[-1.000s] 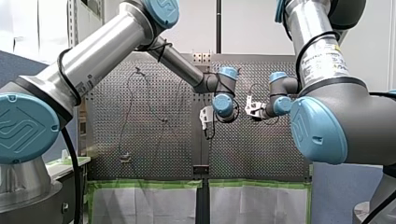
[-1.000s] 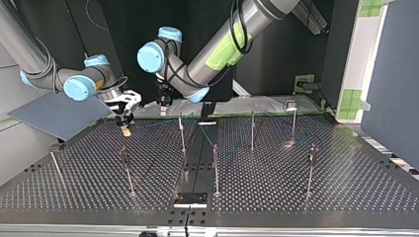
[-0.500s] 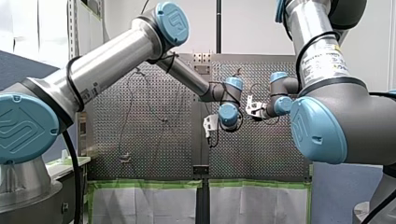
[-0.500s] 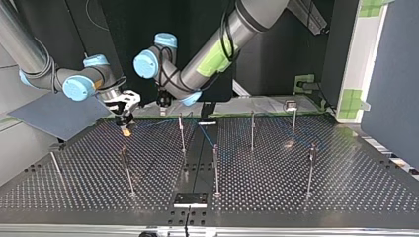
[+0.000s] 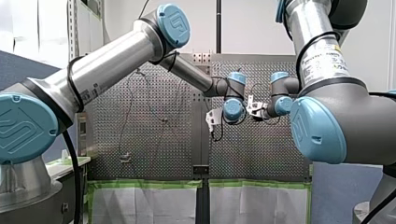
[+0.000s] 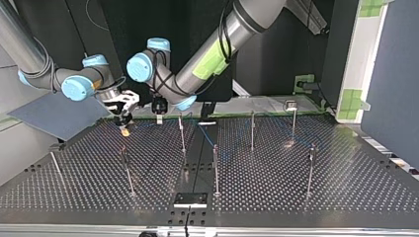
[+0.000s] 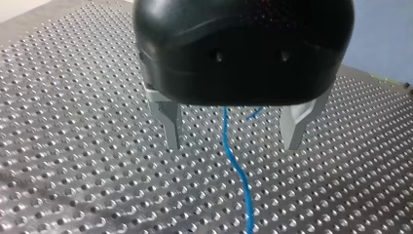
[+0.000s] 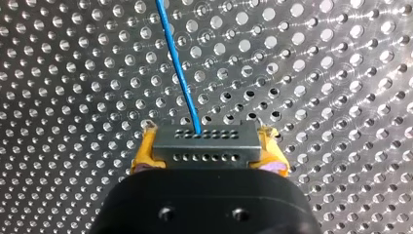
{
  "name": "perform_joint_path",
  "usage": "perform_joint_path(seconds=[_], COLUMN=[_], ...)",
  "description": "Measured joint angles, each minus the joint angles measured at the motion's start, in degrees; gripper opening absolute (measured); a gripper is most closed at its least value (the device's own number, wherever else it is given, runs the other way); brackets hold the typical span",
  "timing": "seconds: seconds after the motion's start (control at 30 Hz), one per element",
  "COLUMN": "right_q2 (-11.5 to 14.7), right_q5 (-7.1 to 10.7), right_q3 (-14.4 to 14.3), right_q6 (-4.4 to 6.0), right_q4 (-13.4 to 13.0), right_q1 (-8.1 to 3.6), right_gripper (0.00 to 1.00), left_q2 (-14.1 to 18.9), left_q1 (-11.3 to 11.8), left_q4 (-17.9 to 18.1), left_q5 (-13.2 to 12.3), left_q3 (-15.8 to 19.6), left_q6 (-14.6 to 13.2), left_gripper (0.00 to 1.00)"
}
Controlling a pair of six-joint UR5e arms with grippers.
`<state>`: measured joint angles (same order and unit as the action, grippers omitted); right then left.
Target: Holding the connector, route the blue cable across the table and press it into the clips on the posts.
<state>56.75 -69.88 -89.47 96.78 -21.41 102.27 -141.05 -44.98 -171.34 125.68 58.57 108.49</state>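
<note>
Between the yellow pads (image 8: 143,156) of my right gripper (image 8: 207,132): one grey connector (image 8: 204,146), clamped. Blue cable (image 8: 178,68) runs from it over the perforated table (image 8: 316,73). My left gripper (image 7: 233,144): metal fingers (image 7: 171,124) spread, straddling the cable without touching. Top view: both grippers at the table's far left; upright posts (image 6: 182,133) stand nearer and rightward, cable strung among them.
</note>
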Motion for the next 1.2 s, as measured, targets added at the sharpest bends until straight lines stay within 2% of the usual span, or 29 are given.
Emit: perform_joint_path(seconds=[0.2,0.37,0.6,1.0,1.03,1.07,1.13,1.17,1.2], right_q2=[0.00,0.00,0.00,0.00,0.00,0.00,0.00,0.00,0.00], right_q5=[0.02,0.09,0.52,0.82,0.96,1.18,1.49,1.61,1.73], right_q3=[0.00,-0.04,-0.01,0.01,0.01,-0.01,0.00,0.01,0.01], right_q6=[0.12,0.17,0.18,0.32,0.32,0.36,0.40,0.43,0.46], right_q4=[-0.03,-0.05,-0.05,-0.12,-0.13,-0.13,-0.12,-0.11,-0.09], right_q1=[-0.15,-0.17,-0.27,-0.33,-0.35,-0.39,-0.42,-0.42,-0.42], right_gripper=[0.00,0.00,0.00,0.00,0.00,0.00,0.00,0.00,0.00], left_q2=[-2.52,-4.18,-4.47,-4.53,-4.54,-4.54,-4.53,-4.53,-4.53], left_q1=[0.48,0.77,0.90,1.48,1.56,1.70,1.90,2.03,2.09], left_q4=[0.09,0.11,-0.39,-0.01,0.13,0.26,0.41,0.47,0.50], left_q5=[-0.49,-0.52,-0.47,-0.52,-0.56,-0.61,-0.80,-1.06,-1.32], left_q3=[-0.95,-3.19,-5.75,-6.11,-6.12,-6.12,-6.14,-6.18,-6.21], left_q6=[-0.05,0.08,0.13,0.14,0.14,0.14,0.13,0.13,0.13], left_gripper=[1.00,1.00,1.00,1.00,0.95,0.95,0.68,0.68,0.55])
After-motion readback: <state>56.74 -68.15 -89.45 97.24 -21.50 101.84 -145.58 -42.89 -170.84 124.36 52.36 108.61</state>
